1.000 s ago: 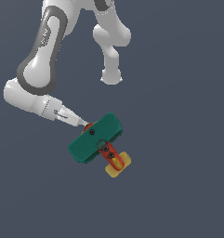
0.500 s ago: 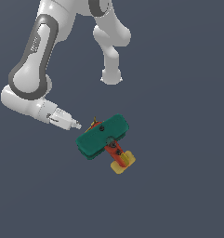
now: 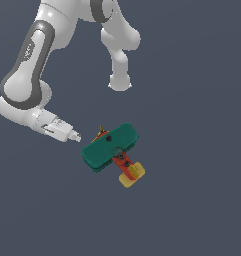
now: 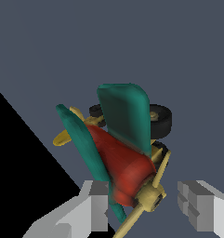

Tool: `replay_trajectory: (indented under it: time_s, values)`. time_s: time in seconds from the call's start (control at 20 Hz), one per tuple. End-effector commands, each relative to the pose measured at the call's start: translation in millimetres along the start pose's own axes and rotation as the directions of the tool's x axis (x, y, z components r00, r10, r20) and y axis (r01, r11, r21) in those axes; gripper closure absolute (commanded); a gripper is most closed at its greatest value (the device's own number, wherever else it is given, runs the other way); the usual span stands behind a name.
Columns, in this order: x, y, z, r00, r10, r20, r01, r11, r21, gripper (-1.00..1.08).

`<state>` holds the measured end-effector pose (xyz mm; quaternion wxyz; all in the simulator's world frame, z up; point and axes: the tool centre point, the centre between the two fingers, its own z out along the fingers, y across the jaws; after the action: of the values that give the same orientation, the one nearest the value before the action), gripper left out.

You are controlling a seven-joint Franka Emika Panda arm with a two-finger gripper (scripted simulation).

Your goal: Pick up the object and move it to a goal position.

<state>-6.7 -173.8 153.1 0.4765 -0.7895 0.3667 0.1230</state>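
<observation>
**Arm reaches low, tool beside the toy biplane**

The white Panda arm point(image 3: 32, 75) bends down from the top of the exterior view, its forearm sloping toward that view's left, then turning at the wrist so the tool point(image 3: 74, 136) points sideways toward the exterior view's right. The tool tip sits just beside the biplane's point(image 3: 112, 150) upper wing, close to its propeller end; from this view I cannot tell whether it touches. In the wrist view the two grey fingers point(image 4: 197, 204) stand spread apart, with the plane's nose and propeller between them, nearer one finger than the other. Nothing is pinched.

The biplane lies on the dark, flat worktop point(image 3: 192, 200), about the middle of the exterior view. It has two teal-green wings stacked one over the other, a red fuselage, a yellow tail pointing toward the lower right of the exterior view, and a yellow propeller. The wrist view shows black wheels behind the wings.
</observation>
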Motion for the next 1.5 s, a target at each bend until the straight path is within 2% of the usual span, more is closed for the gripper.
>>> replay_trajectory:
  time_s: [0.0,0.7,1.45]
  values:
    - [5.0,-0.9,-3.5,1.000,-0.006,-0.005,0.006,1.000,0.021,-0.20]
    - [28.6,-8.1,-21.3,0.998,-0.060,-0.035,0.063,0.991,0.116,-0.20]
    - [46.0,-20.0,-33.5,0.986,-0.157,-0.056,0.165,0.969,0.182,-0.20]
